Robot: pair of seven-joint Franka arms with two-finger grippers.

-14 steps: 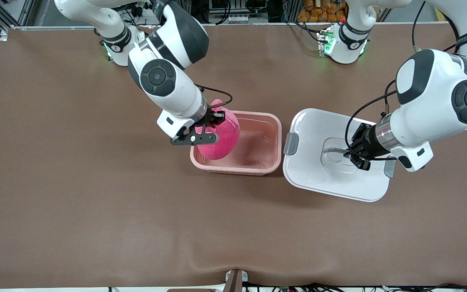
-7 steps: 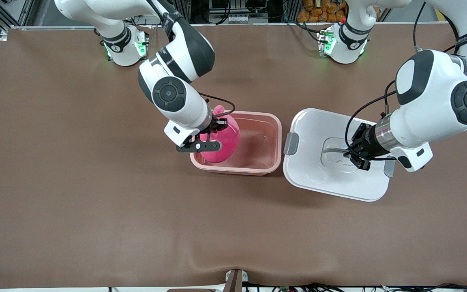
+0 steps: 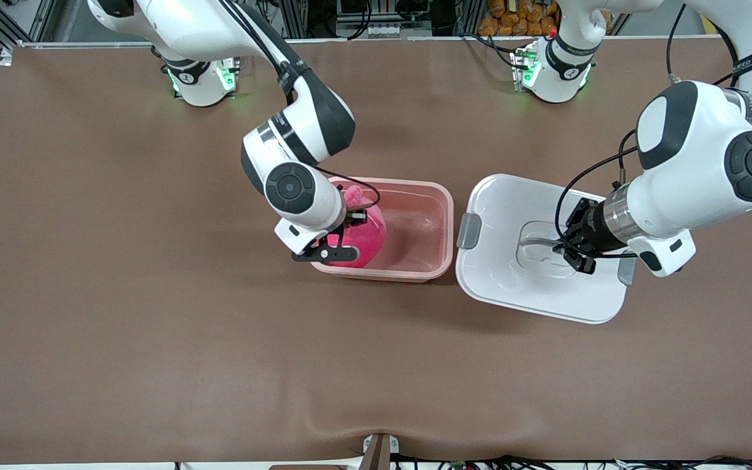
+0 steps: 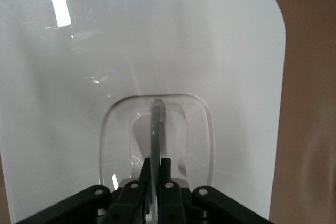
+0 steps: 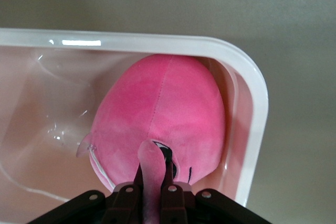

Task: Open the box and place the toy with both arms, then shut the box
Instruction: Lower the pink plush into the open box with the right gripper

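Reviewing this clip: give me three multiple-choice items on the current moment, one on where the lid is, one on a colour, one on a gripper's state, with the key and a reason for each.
1. Where is the lid?
A. On the box
B. Held up beside the box, toward the left arm's end
C. Lifted high over the toy

2. What colour is the toy?
A. Hot pink
B. Green
C. Grey

3. What is the right gripper doing?
A. Hanging open over bare table
B. Shut on the lid's handle
C. Shut on the toy, over the box

Key:
1 B: the white lid is held up beside the open box, the left gripper shut on its clear handle.
2 A: pink plush fills the right wrist view.
3 C: its fingers pinch a flap of the toy, on the way down into the box.
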